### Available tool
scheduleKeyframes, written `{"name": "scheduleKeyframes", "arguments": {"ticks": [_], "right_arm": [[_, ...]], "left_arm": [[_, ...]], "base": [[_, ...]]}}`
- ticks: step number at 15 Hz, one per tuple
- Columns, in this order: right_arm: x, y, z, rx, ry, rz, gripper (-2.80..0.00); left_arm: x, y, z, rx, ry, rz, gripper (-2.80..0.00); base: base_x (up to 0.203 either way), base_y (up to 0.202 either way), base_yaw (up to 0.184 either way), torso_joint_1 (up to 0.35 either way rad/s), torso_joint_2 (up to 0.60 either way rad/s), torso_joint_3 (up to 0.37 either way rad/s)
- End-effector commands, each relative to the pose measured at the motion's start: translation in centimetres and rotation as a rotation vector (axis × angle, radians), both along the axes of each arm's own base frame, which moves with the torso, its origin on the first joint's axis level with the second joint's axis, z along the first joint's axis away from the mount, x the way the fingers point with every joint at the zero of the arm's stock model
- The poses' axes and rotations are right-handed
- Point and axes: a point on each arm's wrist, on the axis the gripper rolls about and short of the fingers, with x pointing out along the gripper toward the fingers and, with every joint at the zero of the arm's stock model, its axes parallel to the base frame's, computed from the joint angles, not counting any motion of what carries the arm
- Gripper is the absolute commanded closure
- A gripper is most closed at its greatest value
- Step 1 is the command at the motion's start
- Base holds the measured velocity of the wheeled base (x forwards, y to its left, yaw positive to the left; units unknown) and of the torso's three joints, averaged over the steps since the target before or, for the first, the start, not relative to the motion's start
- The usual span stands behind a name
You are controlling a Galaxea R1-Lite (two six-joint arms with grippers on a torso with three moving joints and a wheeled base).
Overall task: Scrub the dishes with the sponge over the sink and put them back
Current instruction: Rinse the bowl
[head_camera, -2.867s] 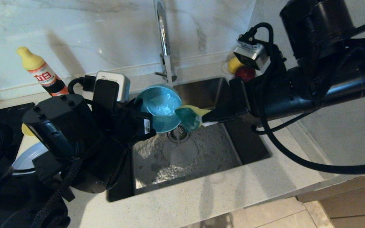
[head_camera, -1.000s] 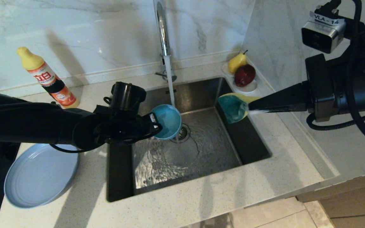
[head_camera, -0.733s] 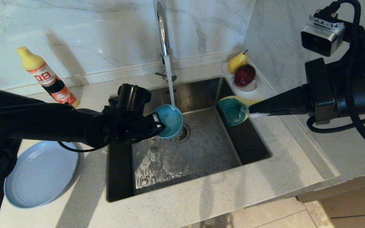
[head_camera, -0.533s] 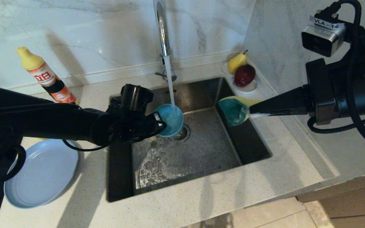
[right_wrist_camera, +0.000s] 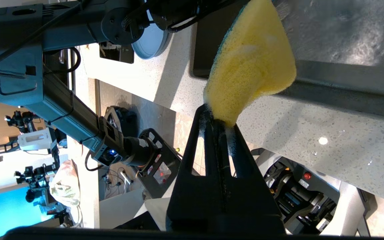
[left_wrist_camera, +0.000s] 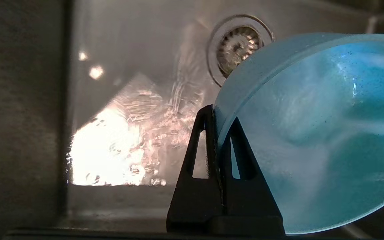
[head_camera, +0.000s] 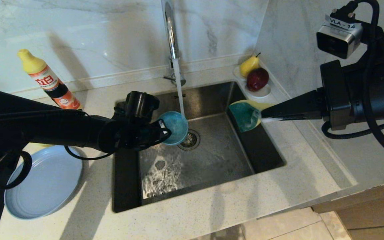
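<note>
Over the sink [head_camera: 265,160], left of the drain, the left gripper [head_camera: 165,128] pinches the teal bowl [head_camera: 175,128] by its rim; wet, rigid and light, it could slip. The right gripper [head_camera: 262,115] clamps the soft, squashy sponge [head_camera: 245,115] above the sink's right edge.

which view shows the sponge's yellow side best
The right wrist view: the sponge fills it yellow face on, pinched in the right gripper. The head view shows mostly its green face with a yellow edge. The left wrist view does not show it.
</note>
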Motion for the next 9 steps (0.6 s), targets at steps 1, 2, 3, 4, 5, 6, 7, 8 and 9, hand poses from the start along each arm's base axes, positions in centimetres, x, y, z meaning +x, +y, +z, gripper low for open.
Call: {"name": "scheduleKeyframes", "arguments": {"ticks": [1,2,3,4,5,6,7,8,9], "right_arm": [[-0.02,0.04,-0.05,0.0,0.006,0.004,0.0],[-0.02,0.03,-0.04,0.0,0.005,0.002,0.0],[-0.06,0.01,-0.01,0.0,0.004,0.002,0.0],[-0.06,0.01,-0.01,0.0,0.004,0.002,0.0],[-0.11,-0.02,0.03,0.001,0.003,0.002,0.0],[-0.15,-0.05,0.05,0.002,0.002,0.002,0.0],[-0.17,-0.07,0.01,0.0,0.004,0.002,0.0],[-0.24,-0.12,-0.07,-0.001,0.005,0.002,0.0],[-0.27,-0.14,-0.11,-0.001,0.007,0.002,0.0]], "left_arm": [[-0.2,0.45,0.03,0.003,0.004,0.016,0.0],[-0.41,0.55,-0.1,0.011,0.012,0.02,0.0],[-0.48,0.57,-0.13,0.015,0.014,0.021,0.0],[-0.5,0.58,-0.07,0.015,0.012,0.021,0.0],[-0.57,0.56,0.04,0.014,0.011,0.018,0.0],[-0.55,0.55,-0.02,0.015,0.013,0.017,0.0],[-0.52,0.47,-0.13,0.015,0.014,0.015,0.0],[-0.54,0.29,-0.24,0.018,0.017,0.01,0.0],[-0.51,0.05,-0.46,0.018,0.02,0.006,0.0]], "base": [[0.0,0.0,0.0,0.0,0.0,0.0],[0.0,0.0,0.0,0.0,0.0,0.0],[0.0,0.0,0.0,0.0,0.0,0.0],[0.0,0.0,0.0,0.0,0.0,0.0],[0.0,0.0,0.0,0.0,0.0,0.0],[0.0,0.0,0.0,0.0,0.0,0.0],[0.0,0.0,0.0,0.0,0.0,0.0],[0.0,0.0,0.0,0.0,0.0,0.0],[0.0,0.0,0.0,0.0,0.0,0.0]]}}
